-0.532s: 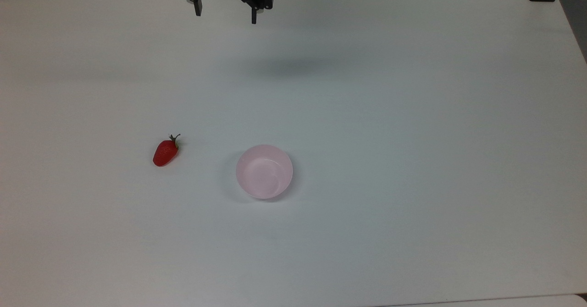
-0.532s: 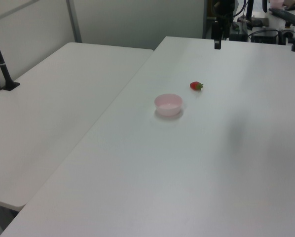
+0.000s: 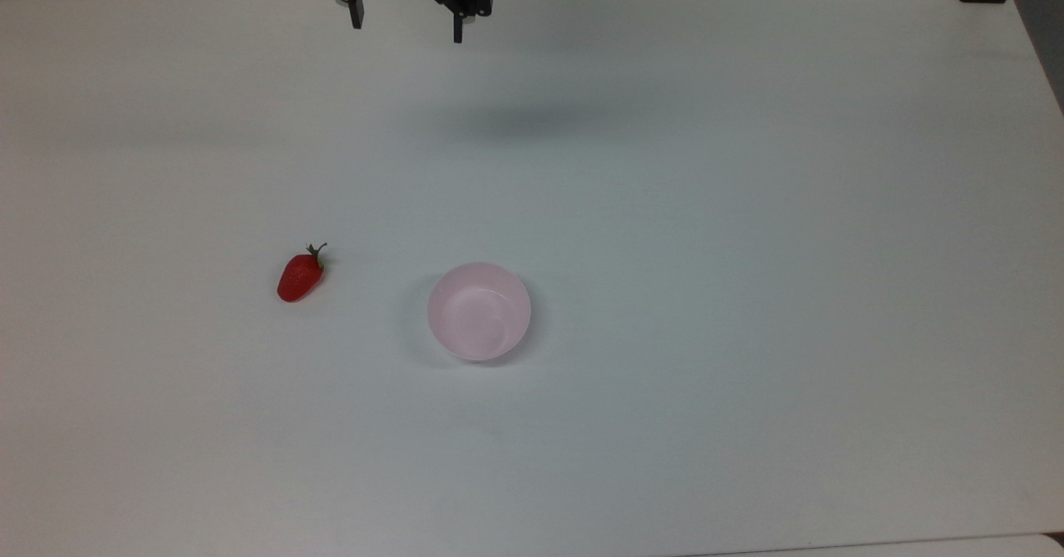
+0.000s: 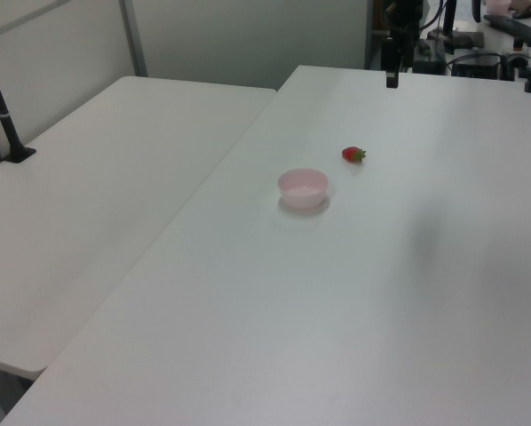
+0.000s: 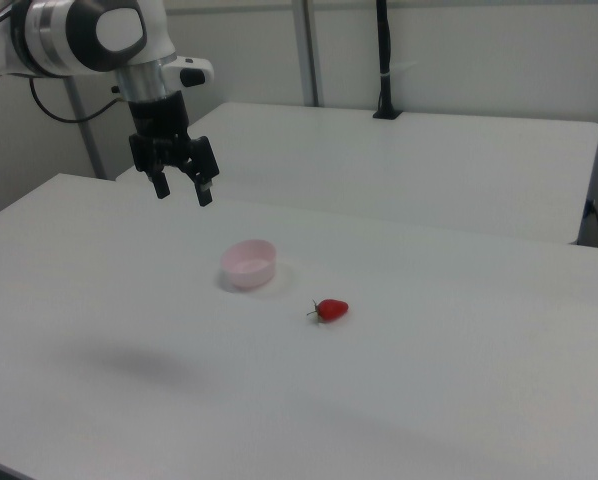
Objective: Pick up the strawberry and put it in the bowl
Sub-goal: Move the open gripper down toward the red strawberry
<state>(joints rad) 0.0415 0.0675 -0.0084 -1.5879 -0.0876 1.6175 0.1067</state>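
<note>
Your hand [image 5: 182, 190] hangs high over the far edge of the worktop [image 3: 748, 208] with its two fingers spread wide and nothing between them. The space beneath it is bare, so you can come down without meeting anything.

The strawberry [image 3: 300, 277] lies on its side on the worktop, well apart from your hand, below it and toward the top view's left, with its green stem pointing up the top view. It looks small, light and glossy, so judge it likely to slip or roll. Close across the widest part of the red body, just under the leaf cap, rather than on the tapered tip or the stem.

The bowl [image 3: 480, 312] sits near the strawberry, not touching it, on the top view's right, upright and empty. It looks light enough to slide if you nudge it, so release from above its rim.

A second table [image 4: 97, 177] stands beyond, out of your path.
</note>
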